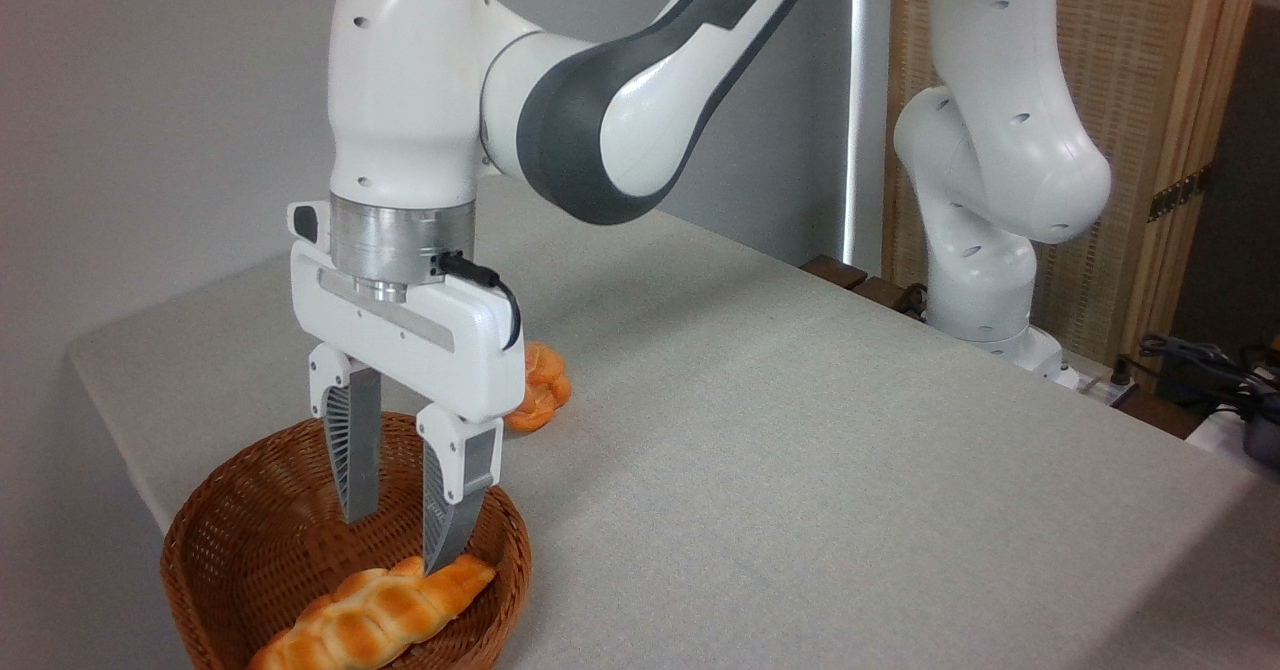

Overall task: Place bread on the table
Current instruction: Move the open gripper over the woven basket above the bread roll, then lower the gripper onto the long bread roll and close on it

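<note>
Bread (375, 615) is our target, though we start with the table (800, 470), broad and bare to the right. Our gripper (395, 540) hangs inside the basket (215, 550), jaws parted and empty, just above the loaf's upper right end. The loaf runs lower left to upper right along the near wall. A bun (545, 390) sits beyond the rim.
</note>
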Controlling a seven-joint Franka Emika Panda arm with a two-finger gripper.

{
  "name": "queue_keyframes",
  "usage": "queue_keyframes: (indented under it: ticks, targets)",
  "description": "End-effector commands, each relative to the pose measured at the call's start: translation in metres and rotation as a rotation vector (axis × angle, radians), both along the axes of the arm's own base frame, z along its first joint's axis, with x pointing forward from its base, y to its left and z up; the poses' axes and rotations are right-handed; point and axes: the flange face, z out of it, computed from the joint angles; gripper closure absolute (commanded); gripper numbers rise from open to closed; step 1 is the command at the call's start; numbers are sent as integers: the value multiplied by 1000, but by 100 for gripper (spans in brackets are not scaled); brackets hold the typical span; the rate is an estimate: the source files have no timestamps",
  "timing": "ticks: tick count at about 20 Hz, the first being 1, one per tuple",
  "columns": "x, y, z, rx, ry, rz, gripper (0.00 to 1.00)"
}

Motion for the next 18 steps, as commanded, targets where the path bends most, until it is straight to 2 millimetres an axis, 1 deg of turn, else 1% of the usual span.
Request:
queue_keyframes:
  ticks: [1, 4, 5, 7, 10, 13, 16, 18]
  targets:
    - [18, -2, -19, 22, -67, -3, 0]
    - [23, -4, -32, 31, -70, -9, 0]
    - [25, -4, -40, 36, -61, -10, 0]
    - [30, -6, -40, 38, -86, -12, 0]
    - [34, -7, -51, 39, -78, -10, 0]
    - [34, -11, -54, 41, -74, -18, 0]
    - [35, -20, -63, 46, -60, -33, 0]
    - [35, -23, -65, 47, -59, -39, 0]
